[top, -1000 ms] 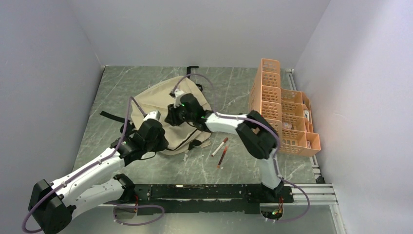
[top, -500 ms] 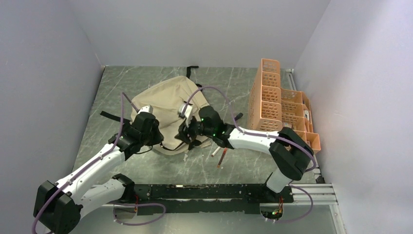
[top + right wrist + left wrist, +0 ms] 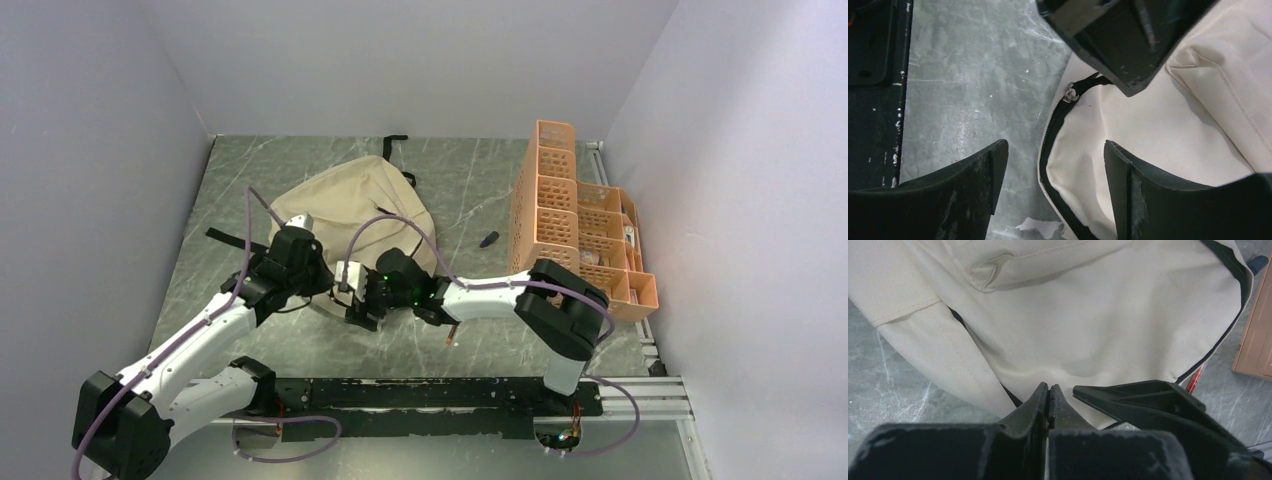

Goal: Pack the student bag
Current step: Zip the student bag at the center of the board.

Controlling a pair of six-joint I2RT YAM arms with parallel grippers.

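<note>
The student bag point(image 3: 352, 200) lies flat on the marble table, beige with a black zipper line point(image 3: 1048, 150) round its near edge. A metal zipper pull point(image 3: 1069, 94) sits on that line. My left gripper point(image 3: 318, 283) is at the bag's near-left edge, jaws pressed shut point(image 3: 1049, 388), with nothing visible between them. My right gripper point(image 3: 358, 308) is just to its right and stands open point(image 3: 1055, 165), one finger over the bare table and the other over the fabric, so it straddles the zipped edge. The right gripper's open jaws face the zipper pull.
An orange perforated organizer point(image 3: 575, 215) stands at the right. A red pen point(image 3: 452, 330) lies by the right forearm, also seen as a red pen point(image 3: 1195, 380) past the bag's edge. A small dark object point(image 3: 488, 240) lies between bag and organizer. A white paper scrap point(image 3: 1040, 226) is on the table.
The right arm swung from over the bag's middle down to its near edge, and its gripper opened. The left gripper shifted slightly back-left, then held still, shut.
</note>
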